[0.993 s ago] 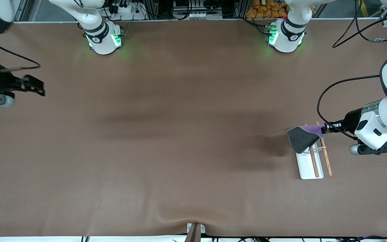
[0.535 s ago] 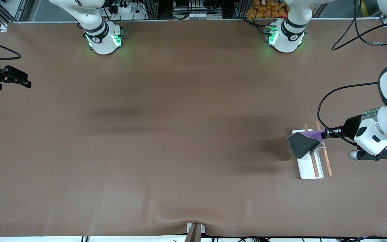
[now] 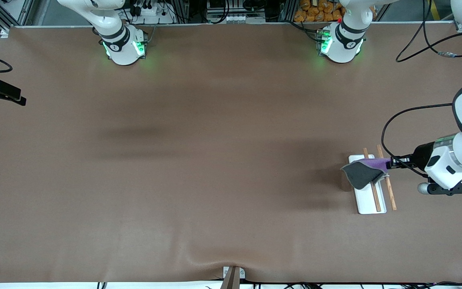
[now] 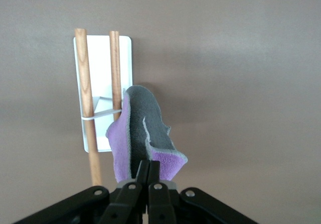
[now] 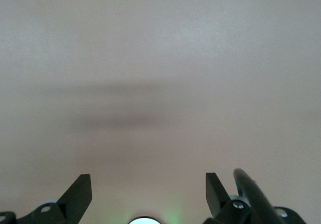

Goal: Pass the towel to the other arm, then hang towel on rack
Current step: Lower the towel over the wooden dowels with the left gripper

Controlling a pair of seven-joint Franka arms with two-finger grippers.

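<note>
here, nearest the front camera toward the left arm's end of the brown worktop (image 3: 215, 180), sits the rack with its flat white rectangular base and two thin brown wooden rods (image 3: 371, 192). the small soft towel, purple on one face and dark grey on the other (image 3: 362, 171), hangs over the rack's farther half, draped partly across the rods, one edge pinched in the left gripper (image 3: 393, 163), whose fingers are clamped tight on the cloth. in the left wrist view the towel (image 4: 143, 138) folds out from the left gripper (image 4: 148, 171) beside the rods and thin white crossbar (image 4: 100, 114).

the right gripper (image 3: 2, 91) waits over the worktop's edge at the right arm's end, spread wide and holding nothing.

the risk, as i judge it: most of the cloth lies on one side of the rods, so letting go now could let it slide off onto the base or worktop. dragging it could also shift the light rack.

no brand, label or legible writing shows.
</note>
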